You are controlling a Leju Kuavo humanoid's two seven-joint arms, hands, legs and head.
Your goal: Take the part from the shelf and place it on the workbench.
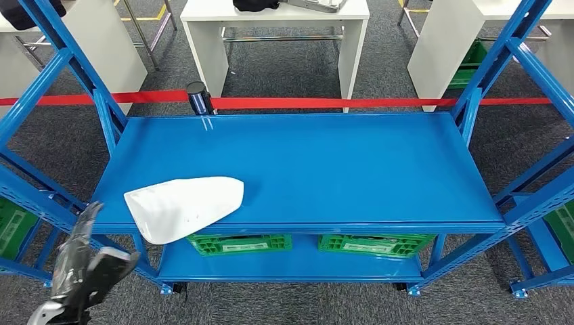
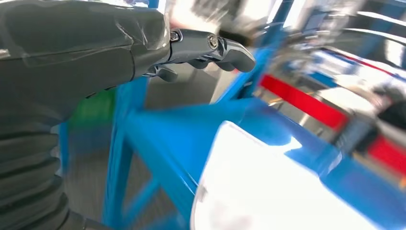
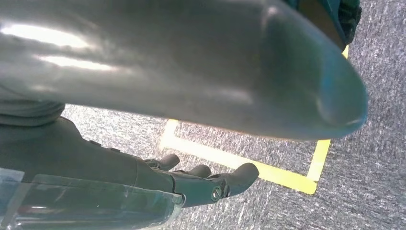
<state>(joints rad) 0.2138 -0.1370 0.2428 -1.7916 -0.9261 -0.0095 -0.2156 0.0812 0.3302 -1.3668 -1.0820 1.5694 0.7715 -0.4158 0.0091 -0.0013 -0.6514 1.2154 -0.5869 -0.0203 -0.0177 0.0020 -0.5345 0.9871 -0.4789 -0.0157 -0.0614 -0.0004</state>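
The left hand [image 1: 84, 261] is seen nearest the camera in the head view, raised at the lower left, below and outside the front left corner of the blue shelf [image 1: 352, 169]. Nothing is held in it; its fingers [image 2: 225, 48] are observed extended and apart in the left wrist view, over the shelf's blue frame, with the picture there blurred.

The white part [image 1: 184, 206] is found lying flat on the shelf's top deck, at the front left, its broad end slightly overhanging the front edge and its narrow end directed toward the middle of the deck. It is not touched by the left hand, which is just beside its broad end. The same part [image 2: 268, 187] is recorded as a pale, overexposed shape in the left wrist view.

The right hand [image 3: 191, 179] is seen hanging over grey carpet marked with yellow tape [image 3: 249, 167]. Its fingers are loosely curved and apart, and nothing is grasped.

Two green crates [image 1: 240, 244] are noted on the shelf's lower deck, beneath the front edge. A red barrier tape [image 1: 325, 103] is stretched behind the shelf's rear edge, with a black post [image 1: 197, 98] at it. White tables [image 1: 271, 34] are noted beyond the tape.
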